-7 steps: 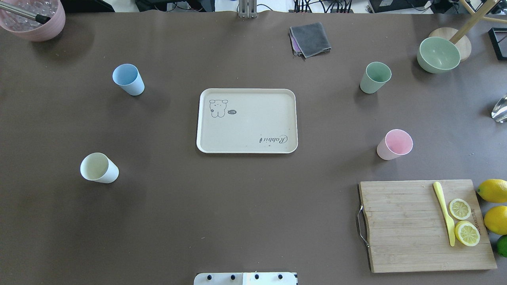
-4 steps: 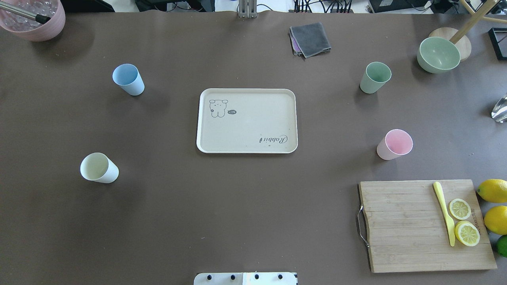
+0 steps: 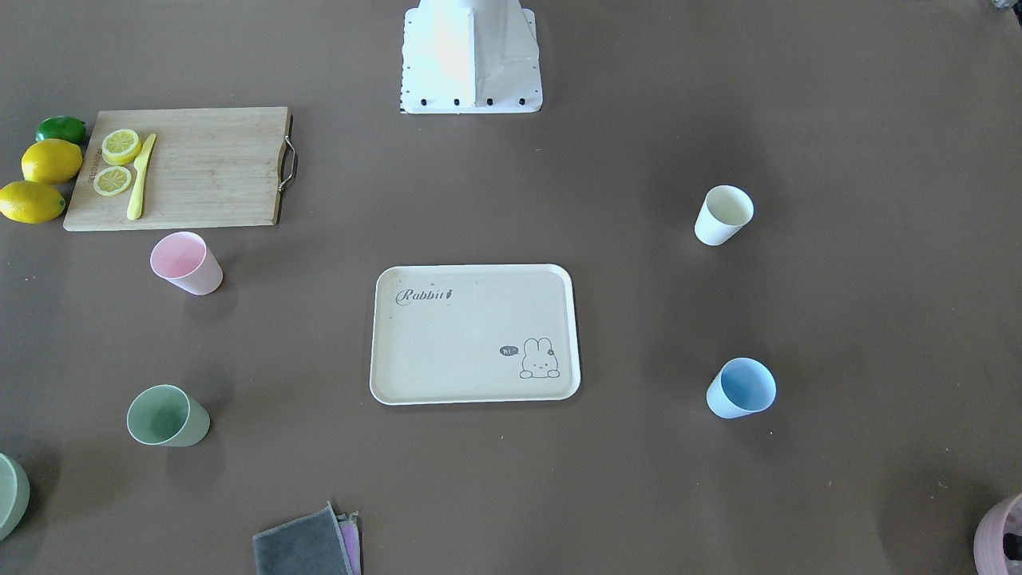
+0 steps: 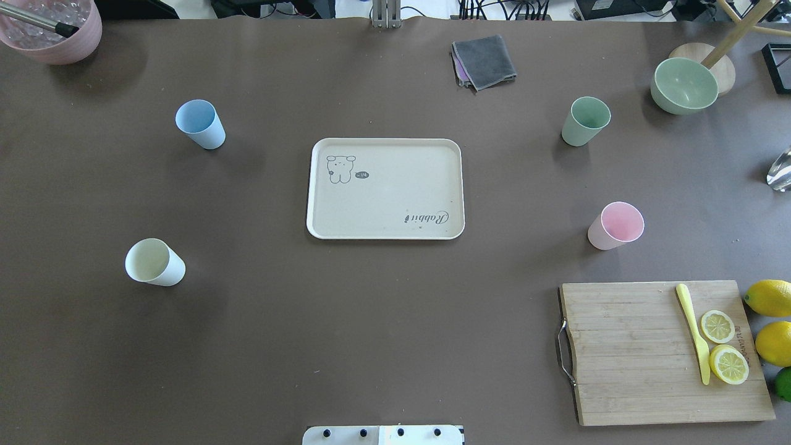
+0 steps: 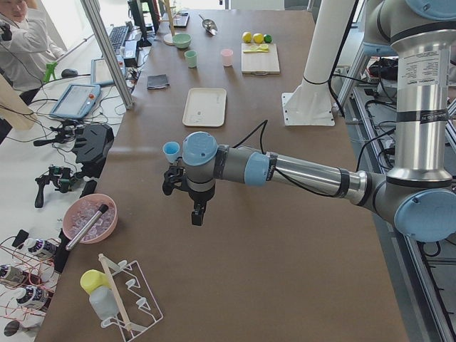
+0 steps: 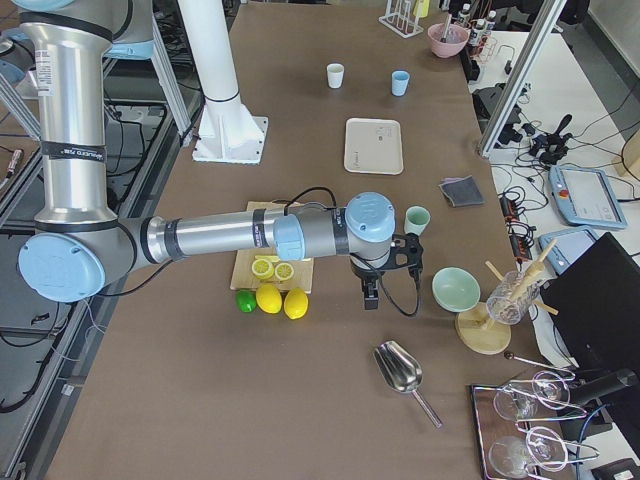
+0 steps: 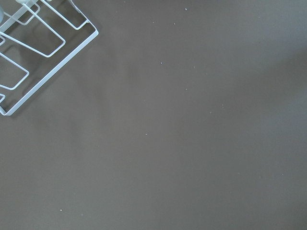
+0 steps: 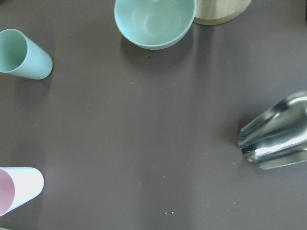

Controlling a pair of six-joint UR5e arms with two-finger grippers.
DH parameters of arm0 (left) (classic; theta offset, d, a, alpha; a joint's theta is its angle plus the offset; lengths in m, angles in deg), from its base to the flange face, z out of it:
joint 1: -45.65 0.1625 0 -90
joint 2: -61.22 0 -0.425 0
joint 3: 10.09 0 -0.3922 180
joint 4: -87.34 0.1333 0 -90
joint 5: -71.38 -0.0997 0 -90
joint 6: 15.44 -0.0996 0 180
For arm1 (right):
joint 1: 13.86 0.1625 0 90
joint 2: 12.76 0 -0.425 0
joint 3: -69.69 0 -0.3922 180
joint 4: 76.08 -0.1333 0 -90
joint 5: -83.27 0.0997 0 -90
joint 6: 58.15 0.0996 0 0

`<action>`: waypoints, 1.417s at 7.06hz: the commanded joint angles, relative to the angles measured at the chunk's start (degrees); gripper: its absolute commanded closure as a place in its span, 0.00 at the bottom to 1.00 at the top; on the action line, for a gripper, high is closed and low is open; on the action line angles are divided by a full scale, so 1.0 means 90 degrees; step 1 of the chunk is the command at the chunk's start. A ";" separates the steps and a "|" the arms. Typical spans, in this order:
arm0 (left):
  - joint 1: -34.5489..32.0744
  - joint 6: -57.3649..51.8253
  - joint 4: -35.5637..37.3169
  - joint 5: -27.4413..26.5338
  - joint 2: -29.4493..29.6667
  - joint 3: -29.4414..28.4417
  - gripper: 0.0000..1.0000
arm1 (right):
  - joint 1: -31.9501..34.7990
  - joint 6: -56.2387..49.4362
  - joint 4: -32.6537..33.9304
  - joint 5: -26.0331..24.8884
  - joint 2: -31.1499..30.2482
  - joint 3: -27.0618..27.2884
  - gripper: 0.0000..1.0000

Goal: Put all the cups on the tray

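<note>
The cream-beige tray (image 4: 395, 191) lies at the table's centre with nothing on it. All four cups stand upright on the table around it: the blue cup (image 4: 201, 123) far left, the cream-white cup (image 4: 154, 262) near left, the sage green cup (image 4: 585, 121) far right and the pink cup (image 4: 615, 225) near right. My left gripper (image 5: 197, 212) shows only in the exterior left view, hanging above bare table beyond the blue cup. My right gripper (image 6: 368, 292) shows only in the exterior right view, near the green cup (image 6: 417, 219). I cannot tell whether either is open or shut.
A wooden cutting board (image 4: 624, 352) with lemon slices and a yellow knife sits near right, with lemons beside it. A pale green bowl (image 4: 684, 85) and a metal scoop (image 8: 276, 136) are far right. A grey cloth (image 4: 484, 60) lies at the back. A pink pot (image 4: 52, 31) is far left, and a wire rack (image 7: 33, 52) is beyond it.
</note>
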 commanded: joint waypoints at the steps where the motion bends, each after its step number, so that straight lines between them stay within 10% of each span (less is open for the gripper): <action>1: 0.0206 0.0165 -0.0753 0.0245 -0.0006 -0.0048 0.02 | -0.0883 0.1131 -0.0649 0.0063 0.0055 0.0251 0.00; 4: 0.0431 0.0850 -0.1069 0.0265 0.0062 -0.0048 0.02 | -0.2366 0.3904 -0.1705 -0.0501 0.0297 0.0322 0.01; 10: 0.0578 0.1310 -0.1196 0.0128 0.0140 -0.0048 0.02 | -0.3329 0.4177 -0.1765 -0.0758 0.0612 -0.0391 0.13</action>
